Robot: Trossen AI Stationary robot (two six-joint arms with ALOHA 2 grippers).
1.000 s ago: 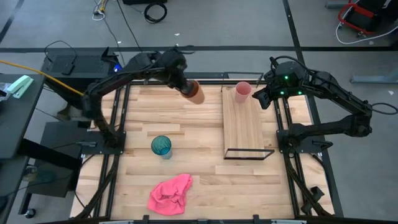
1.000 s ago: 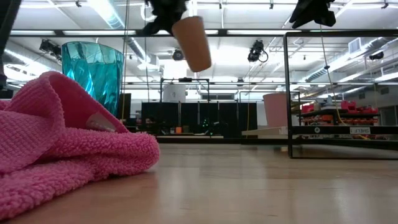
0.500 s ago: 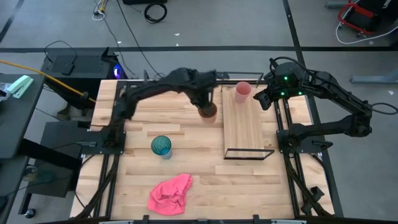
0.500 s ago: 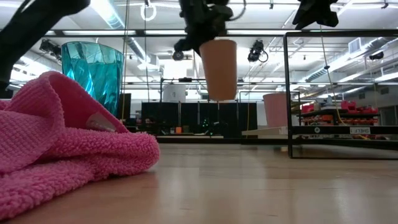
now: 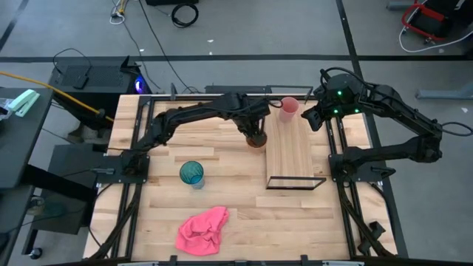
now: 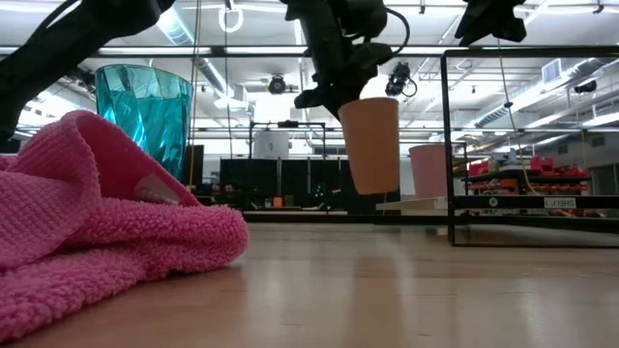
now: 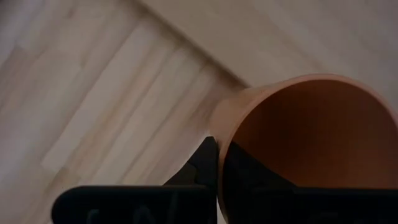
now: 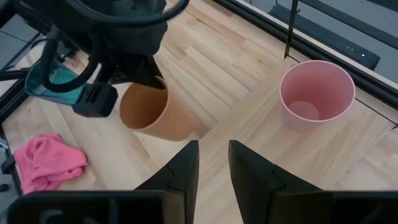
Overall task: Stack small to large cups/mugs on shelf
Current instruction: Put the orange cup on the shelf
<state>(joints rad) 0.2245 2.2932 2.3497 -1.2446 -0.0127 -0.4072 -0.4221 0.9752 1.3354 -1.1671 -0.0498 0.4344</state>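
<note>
My left gripper (image 5: 255, 133) is shut on the orange cup (image 6: 370, 145), in the air just left of the shelf (image 5: 290, 151), a pale board in a black wire frame. The pink cup (image 5: 288, 108) stands upright on its base at the shelf's far end. The teal cup (image 5: 192, 174) stands on the tabletop at the near left. My right gripper (image 5: 314, 114) hovers open and empty past the shelf's far right corner; in its wrist view (image 8: 212, 168) it looks over the pink cup (image 8: 316, 93). My left gripper holds the orange cup by its rim (image 7: 219, 134), one finger (image 7: 207, 163) outside the wall and the other inside the mouth. The fingers come from above, pointing down. The cup hangs below them, mouth up, slightly tilted, clear of the table (image 6: 370, 188).
A crumpled pink cloth (image 5: 202, 229) lies near the table's front edge and fills the low view's left side (image 6: 97, 232). The shelf's wire frame (image 5: 295, 181) stands up at its near end. Bare board lies between the pink cup and that frame.
My left gripper has carried the orange cup toward the table's right and near edges, up to the shelf's left side, and has come lower. The cup, strongly tilted a second ago, has turned nearly upright with its mouth up.
</note>
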